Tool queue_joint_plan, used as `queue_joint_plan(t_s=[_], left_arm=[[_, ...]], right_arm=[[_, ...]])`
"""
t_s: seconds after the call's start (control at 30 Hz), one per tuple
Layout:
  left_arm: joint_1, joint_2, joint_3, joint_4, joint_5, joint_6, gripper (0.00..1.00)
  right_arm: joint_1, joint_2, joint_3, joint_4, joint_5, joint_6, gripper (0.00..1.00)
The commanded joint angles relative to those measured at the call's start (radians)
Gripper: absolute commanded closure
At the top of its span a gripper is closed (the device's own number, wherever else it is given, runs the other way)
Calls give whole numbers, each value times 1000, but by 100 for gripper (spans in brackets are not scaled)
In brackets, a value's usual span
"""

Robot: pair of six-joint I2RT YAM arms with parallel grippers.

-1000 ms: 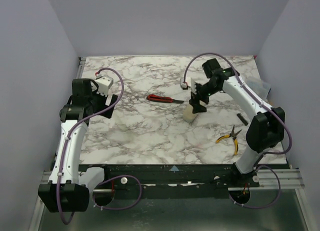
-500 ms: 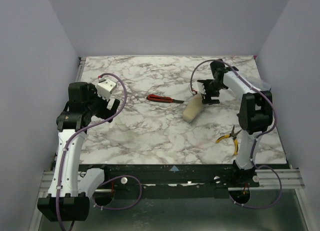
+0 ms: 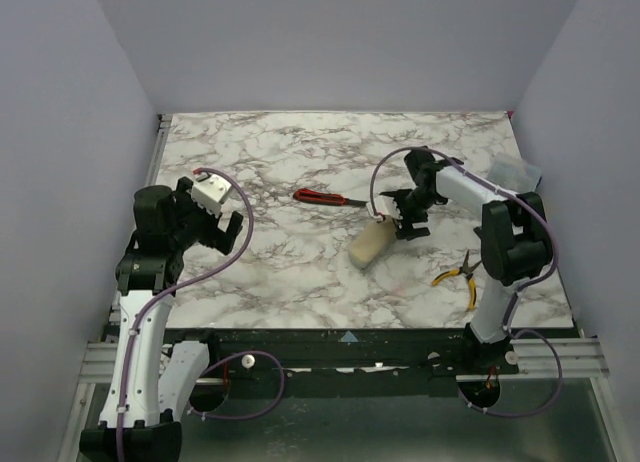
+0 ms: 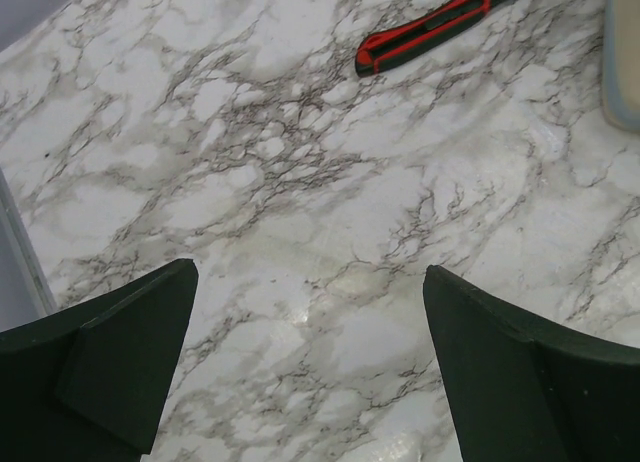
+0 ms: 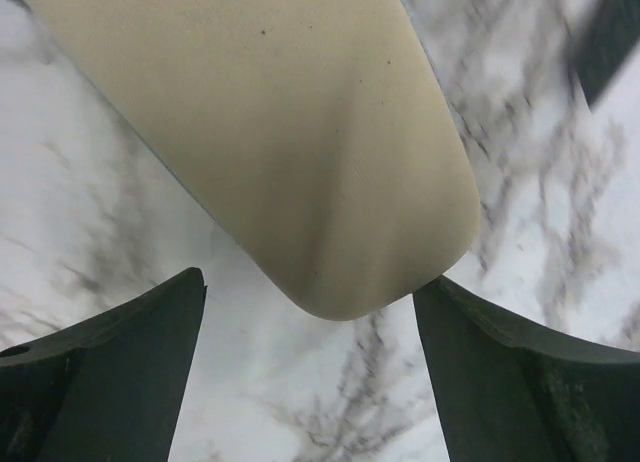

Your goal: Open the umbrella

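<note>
The folded beige umbrella (image 3: 371, 245) lies flat on the marble table (image 3: 300, 272), right of centre, slanting toward 1 o'clock. The right gripper (image 3: 399, 221) sits at that upper end, fingers spread either side, not pinching it. The left gripper (image 4: 308, 282) hangs released over the marble, the red-handled cutter (image 4: 430, 24) at its 3 o'clock.

Open counter (image 3: 290, 140) runs along the far edge. The cutter (image 3: 320, 197) and umbrella (image 3: 369, 245) block the middle. Pliers (image 3: 456, 276) lie near the right edge.
</note>
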State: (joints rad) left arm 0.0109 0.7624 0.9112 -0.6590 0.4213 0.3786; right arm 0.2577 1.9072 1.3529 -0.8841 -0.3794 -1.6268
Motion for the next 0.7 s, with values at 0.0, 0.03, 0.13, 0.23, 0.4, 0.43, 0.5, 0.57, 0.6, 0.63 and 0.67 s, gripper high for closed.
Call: queue_joint_plan(t_s=[0.0, 0.03, 0.13, 0.23, 0.4, 0.43, 0.5, 0.57, 0.6, 0.63, 0.67], left_arm=[[-8, 17, -31, 89, 202, -13, 2], [-8, 23, -47, 104, 210, -29, 2], [-81, 41, -92, 122, 216, -1, 1], [-168, 46, -152, 150, 177, 34, 1], [-227, 44, -246, 297, 181, -93, 2], [-231, 41, -263, 334, 193, -134, 2], [-251, 27, -307, 418, 205, -214, 2], [-275, 7, -348, 489, 205, -287, 2], [-289, -5, -369, 517, 202, -313, 2], [-305, -22, -389, 536, 193, -338, 2], [-322, -38, -404, 556, 178, -354, 2]], right_arm=[[85, -96, -110, -23, -96, 134, 14], [102, -126, -139, -23, -109, 161, 14], [136, -214, -215, -57, -149, 224, 14], [141, -286, -228, -107, -148, 295, 14], [146, -446, -252, -50, -168, 317, 7], [164, -474, -255, -30, -198, 341, 5], [228, -500, -267, 38, -208, 414, 4], [279, -490, -278, 96, -220, 452, 1], [296, -480, -284, 121, -228, 462, 0], [313, -463, -290, 151, -232, 470, 0], [326, -444, -293, 174, -235, 476, 0]])
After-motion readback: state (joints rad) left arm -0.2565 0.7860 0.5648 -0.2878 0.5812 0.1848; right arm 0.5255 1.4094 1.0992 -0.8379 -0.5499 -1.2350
